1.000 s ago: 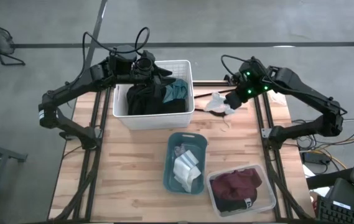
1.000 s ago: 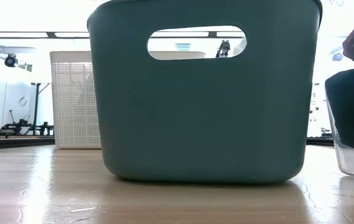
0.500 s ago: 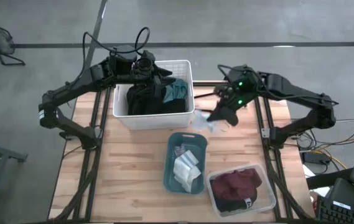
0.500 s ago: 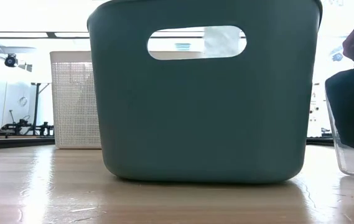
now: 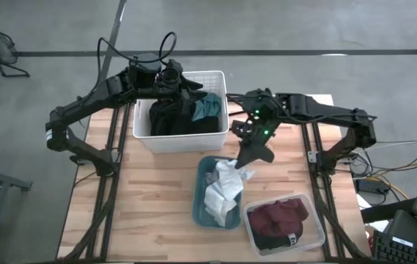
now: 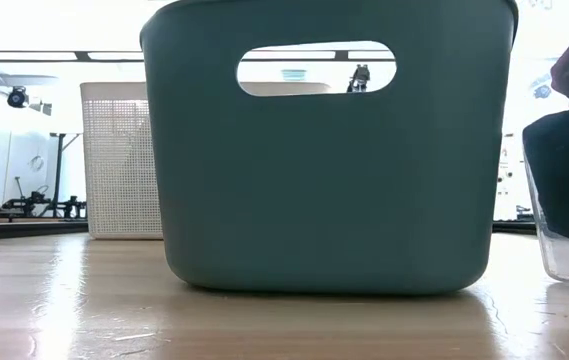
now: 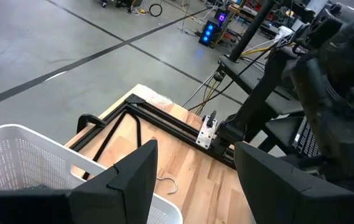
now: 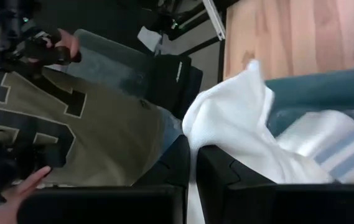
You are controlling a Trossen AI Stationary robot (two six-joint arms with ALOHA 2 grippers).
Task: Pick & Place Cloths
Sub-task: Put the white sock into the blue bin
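My right gripper (image 5: 253, 156) is over the far right corner of the teal bin (image 5: 201, 196), shut on a small white cloth (image 5: 229, 174). The cloth trails down into the bin onto other white and blue-striped cloth (image 5: 218, 203). My left gripper (image 7: 195, 180) is open, hovering over the white basket (image 5: 181, 139), which holds the black cloth (image 5: 171, 117) and the teal cloth (image 5: 209, 107). The maroon cloth (image 5: 281, 215) lies in the clear bin (image 5: 312, 236). I cannot see the navy cloth. My right gripper pinches the white cloth by a bunched upper edge (image 8: 209, 134) between its two fingers, slanting down from the table's far right. The cloth hangs slack below the fingers, with its lower part (image 5: 225, 180) inside the teal bin, on the cloth lying there.
A wire hanger's hook (image 7: 167, 183) lies on the wood right of the basket. In the low view the teal bin (image 6: 329, 150) fills the middle, with the basket (image 6: 119, 160) behind it and the clear bin (image 6: 564, 210) at right. A person (image 8: 71, 124) stands at the table's near side.
My right gripper has moved from the table's far right toward the near edge and the left, ending over the teal bin. The white cloth went with it, was lifted off the wood and now drapes into the bin. The left arm has kept still.
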